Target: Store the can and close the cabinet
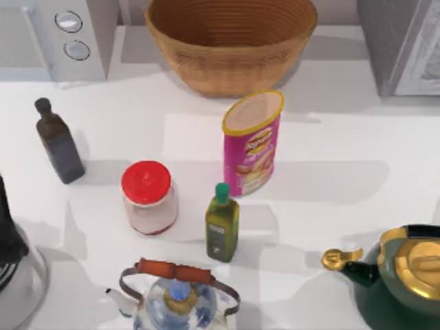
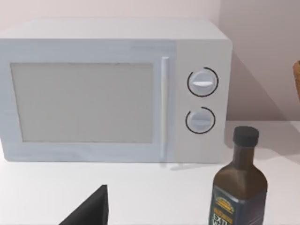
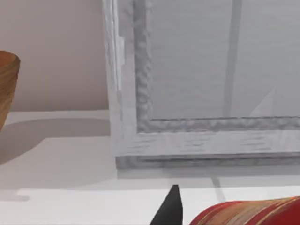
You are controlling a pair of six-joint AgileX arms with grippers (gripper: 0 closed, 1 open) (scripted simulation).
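The can [image 1: 252, 144] is a tall pink snack tube with a yellow rim, standing upright at the middle of the white table. The grey cabinet [image 1: 402, 45] stands at the back right corner; its framed door panel [image 3: 201, 84] faces the right wrist camera at close range. I cannot tell whether that door is open. A dark kettle handle shows at the table's left edge, far from the can. A dark piece of my left gripper [image 2: 91, 211] points toward the microwave. A dark piece of my right gripper [image 3: 169, 208] points at the cabinet.
A wicker basket [image 1: 230, 41] sits at the back centre and a microwave [image 1: 58, 38] at the back left. Around the can stand a dark bottle [image 1: 60, 143], a red-lidded jar [image 1: 148, 198], a green oil bottle [image 1: 223, 223], a glass kettle [image 1: 175, 295] and a green teapot [image 1: 399, 282]. A red striped object [image 3: 248, 213] lies near the right gripper.
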